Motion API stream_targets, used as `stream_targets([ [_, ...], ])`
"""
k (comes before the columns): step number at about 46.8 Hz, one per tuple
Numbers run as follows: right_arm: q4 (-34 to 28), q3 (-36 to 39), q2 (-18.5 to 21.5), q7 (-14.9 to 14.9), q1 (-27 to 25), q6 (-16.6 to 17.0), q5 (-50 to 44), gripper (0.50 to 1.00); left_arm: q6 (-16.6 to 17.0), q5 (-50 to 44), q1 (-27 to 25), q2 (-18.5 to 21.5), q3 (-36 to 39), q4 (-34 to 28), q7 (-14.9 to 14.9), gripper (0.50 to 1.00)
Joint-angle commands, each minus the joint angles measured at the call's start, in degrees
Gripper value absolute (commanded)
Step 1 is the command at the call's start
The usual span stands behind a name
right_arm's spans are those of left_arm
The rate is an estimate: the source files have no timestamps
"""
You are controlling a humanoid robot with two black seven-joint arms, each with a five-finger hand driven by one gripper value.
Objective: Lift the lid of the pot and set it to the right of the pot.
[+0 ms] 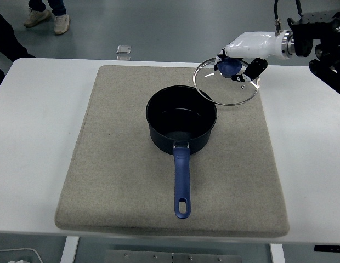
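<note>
The right hand [242, 55] is gripping the blue knob [231, 66] in the upper right of the frame, holding the glass lid [227, 83] in the air, tilted. The lid is hanging up and right of the open pot [181, 125], over the far right corner of the mat [104, 164]. The risk: a pinch on a small knob could be letting the tilted lid swing or slip, and setting it down near the mat's edge could be leaving it half off and rocking.

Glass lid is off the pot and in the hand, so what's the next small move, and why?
Probably carry it further right, then lower it. The right hand grips the glass lid by its blue knob, apparently not yet quite clear of the pot.
</note>
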Motion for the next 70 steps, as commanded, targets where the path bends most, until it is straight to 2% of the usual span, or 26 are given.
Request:
stream_targets([
  [1,-0.90,-0.03,-0.07,-0.01,-0.29,0.02,-0.08,0.500,0.00,0.00,-0.06,0.00,0.00,0.00,0.00,1.000],
  [24,-2.48,-2.22,-0.69,-0.01,-1.25,0.02,-0.26,0.500,0.00,0.00,0.03,0.00,0.00,0.00,0.00,1.000],
  [53,-3.45,-9.52,-4.03,-0.01,-2.05,0.46,-0.08,0.500,0.00,0.00,0.03,0.00,0.00,0.00,0.00,1.000],
  [70,-2.92,-9.08,-5.61,-0.01,-2.66,0.54,0.71,0.500,0.00,0.00,-0.06,0.00,0.00,0.00,0.00,1.000],
])
